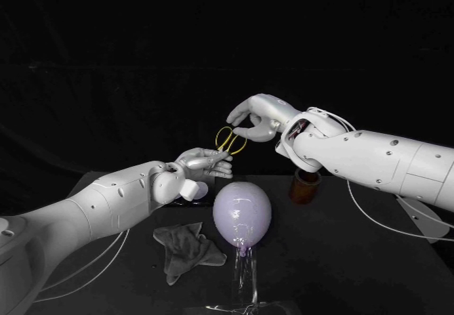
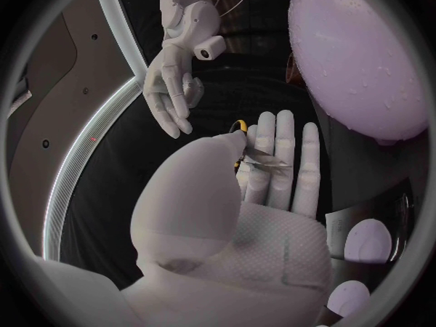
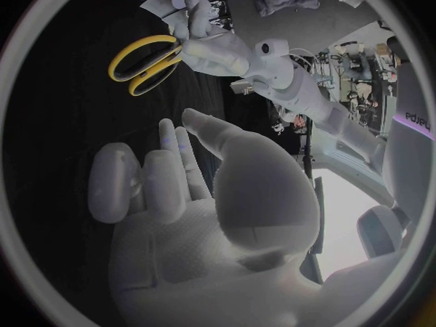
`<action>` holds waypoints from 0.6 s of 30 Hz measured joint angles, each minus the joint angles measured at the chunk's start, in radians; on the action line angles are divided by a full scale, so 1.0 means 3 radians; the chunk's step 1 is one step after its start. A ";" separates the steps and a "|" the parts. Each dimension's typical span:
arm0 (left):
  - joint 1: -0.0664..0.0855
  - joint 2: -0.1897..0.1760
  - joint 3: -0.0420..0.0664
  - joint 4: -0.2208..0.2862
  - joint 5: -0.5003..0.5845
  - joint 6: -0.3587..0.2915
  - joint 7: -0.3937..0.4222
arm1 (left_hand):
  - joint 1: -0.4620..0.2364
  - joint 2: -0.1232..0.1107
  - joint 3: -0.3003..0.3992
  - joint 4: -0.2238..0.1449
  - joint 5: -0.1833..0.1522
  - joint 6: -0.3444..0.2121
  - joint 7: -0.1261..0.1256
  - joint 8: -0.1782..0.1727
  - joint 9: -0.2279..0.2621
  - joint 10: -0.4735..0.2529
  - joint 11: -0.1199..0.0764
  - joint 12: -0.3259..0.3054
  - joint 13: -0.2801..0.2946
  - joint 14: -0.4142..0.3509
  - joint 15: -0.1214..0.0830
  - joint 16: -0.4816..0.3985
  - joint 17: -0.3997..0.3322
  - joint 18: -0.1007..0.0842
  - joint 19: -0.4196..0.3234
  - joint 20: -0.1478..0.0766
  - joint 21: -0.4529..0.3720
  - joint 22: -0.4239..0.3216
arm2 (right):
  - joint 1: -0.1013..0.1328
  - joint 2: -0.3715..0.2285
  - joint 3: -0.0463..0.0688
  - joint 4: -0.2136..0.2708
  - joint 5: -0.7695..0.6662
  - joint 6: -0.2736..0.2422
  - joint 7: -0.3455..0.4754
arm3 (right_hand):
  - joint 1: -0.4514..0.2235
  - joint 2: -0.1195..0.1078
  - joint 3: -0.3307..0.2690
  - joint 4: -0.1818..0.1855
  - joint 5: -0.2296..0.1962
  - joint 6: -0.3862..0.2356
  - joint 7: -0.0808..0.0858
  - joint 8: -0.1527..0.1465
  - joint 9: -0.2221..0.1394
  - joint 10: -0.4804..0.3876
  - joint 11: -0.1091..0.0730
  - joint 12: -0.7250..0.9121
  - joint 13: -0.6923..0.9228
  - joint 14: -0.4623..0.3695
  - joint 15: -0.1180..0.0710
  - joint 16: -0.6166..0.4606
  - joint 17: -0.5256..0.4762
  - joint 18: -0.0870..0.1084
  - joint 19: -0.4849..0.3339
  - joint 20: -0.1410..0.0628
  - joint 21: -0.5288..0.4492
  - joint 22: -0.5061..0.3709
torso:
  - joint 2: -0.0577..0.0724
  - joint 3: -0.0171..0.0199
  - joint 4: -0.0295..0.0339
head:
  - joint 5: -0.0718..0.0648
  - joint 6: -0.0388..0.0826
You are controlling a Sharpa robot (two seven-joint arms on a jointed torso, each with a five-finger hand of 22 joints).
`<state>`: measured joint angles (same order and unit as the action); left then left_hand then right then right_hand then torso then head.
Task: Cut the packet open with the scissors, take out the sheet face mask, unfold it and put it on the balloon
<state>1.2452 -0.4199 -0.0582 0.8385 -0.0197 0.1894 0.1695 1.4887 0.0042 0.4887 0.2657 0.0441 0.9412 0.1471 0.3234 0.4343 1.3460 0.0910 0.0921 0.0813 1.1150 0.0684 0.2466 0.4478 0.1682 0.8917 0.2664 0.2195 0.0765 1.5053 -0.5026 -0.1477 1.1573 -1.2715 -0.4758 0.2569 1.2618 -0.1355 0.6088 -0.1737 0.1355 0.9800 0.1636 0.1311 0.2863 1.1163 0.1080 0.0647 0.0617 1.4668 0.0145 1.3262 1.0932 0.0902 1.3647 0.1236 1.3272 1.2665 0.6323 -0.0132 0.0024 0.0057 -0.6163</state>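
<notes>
Above the balloon, the left hand is pinching the scissors by the blades, yellow handles upward. The right hand, fingers apart and empty, is hovering just beside those handles. Judging by this, cutting, mask removal and fitting are all still remaining.

Your head camera looks down from the near side over the table. Each wrist camera sits close behind its own palm, facing the other hand. All three share the scissors held by the left hand, near the right hand. Head and left wrist also share the balloon.
</notes>
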 measured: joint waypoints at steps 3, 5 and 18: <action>0.0000 0.0001 0.0000 0.0009 -0.0007 0.0007 -0.0006 | 0.0000 0.0000 0.0000 0.0000 -0.0001 0.0000 0.0000 0.0000 0.0000 0.0000 0.0000 0.0000 0.0000 0.0000 0.0000 0.0000 0.0000 0.0000 0.0000 0.0000 0.0000 0.0000 | 0.0003 0.0059 -0.0007 -0.0017 -0.0290 0.0049 -0.0049 | 0.0008 -0.0043 0.0000 0.0000 -0.0027 -0.0053 -0.0019 -0.0031 -0.0001 -0.0117 0.0016 0.0000 0.0000 -0.0011 0.0039 0.0025 0.0019 0.0000 -0.0017 0.0007 -0.0022 -0.0026 | 0.0001 0.0000 0.0002 | 0.0001 -0.0001; 0.0000 0.0001 0.0000 0.0014 -0.0012 0.0010 -0.0009 | 0.0000 0.0000 0.0000 0.0000 -0.0001 0.0000 0.0000 0.0000 0.0000 0.0000 0.0000 0.0000 0.0000 0.0000 0.0000 0.0000 0.0002 -0.0001 0.0000 0.0000 0.0000 0.0000 | 0.0004 0.0089 -0.0011 -0.0035 -0.0447 0.0081 -0.0081 | 0.0022 -0.0057 0.0000 0.0000 -0.0045 -0.0089 -0.0035 -0.0052 -0.0008 -0.0199 0.0029 0.0000 0.0000 -0.0002 0.0059 0.0040 0.0030 0.0000 -0.0087 0.0012 -0.0094 -0.0121 | 0.0001 -0.0001 0.0002 | -0.0003 -0.0002; 0.0000 0.0000 -0.0001 0.0040 -0.0041 0.0032 -0.0021 | 0.0000 0.0000 0.0000 -0.0001 -0.0006 -0.0001 0.0000 0.0012 0.0004 0.0012 0.0011 0.0000 0.0003 0.0014 -0.0011 0.0000 0.0004 0.0019 0.0000 0.0000 0.0000 0.0000 | 0.0003 0.0219 -0.0047 -0.0144 -0.1193 0.0321 -0.0290 | 0.0076 -0.0137 -0.0127 -0.0004 -0.0117 -0.0270 -0.0151 -0.0145 -0.0036 -0.0575 -0.0111 0.0000 0.0000 -0.0001 -0.0038 0.0053 0.0000 0.0000 -0.0253 -0.0096 -0.0307 -0.0341 | -0.0001 -0.0002 -0.0001 | -0.0005 -0.0007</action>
<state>1.2452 -0.4201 -0.0584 0.8506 -0.0320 0.1990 0.1632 1.4888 0.0042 0.4886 0.2656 0.0424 0.9410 0.1472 0.3270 0.4357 1.3497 0.0944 0.0921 0.0822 1.1192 0.0651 0.2466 0.4491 0.1739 0.8917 0.2664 0.2195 0.0766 1.5063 -0.4370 -0.1618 1.1142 -1.6294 -0.3795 0.1700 1.2846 -0.1767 0.5707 -0.1748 0.1005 0.8990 0.1182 0.0876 0.2756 0.9439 0.0748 0.0647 0.0616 1.4666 0.0030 1.3422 1.0930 0.0902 1.2887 0.0949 1.2350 1.1643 0.6321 -0.0139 0.0020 0.0041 -0.6185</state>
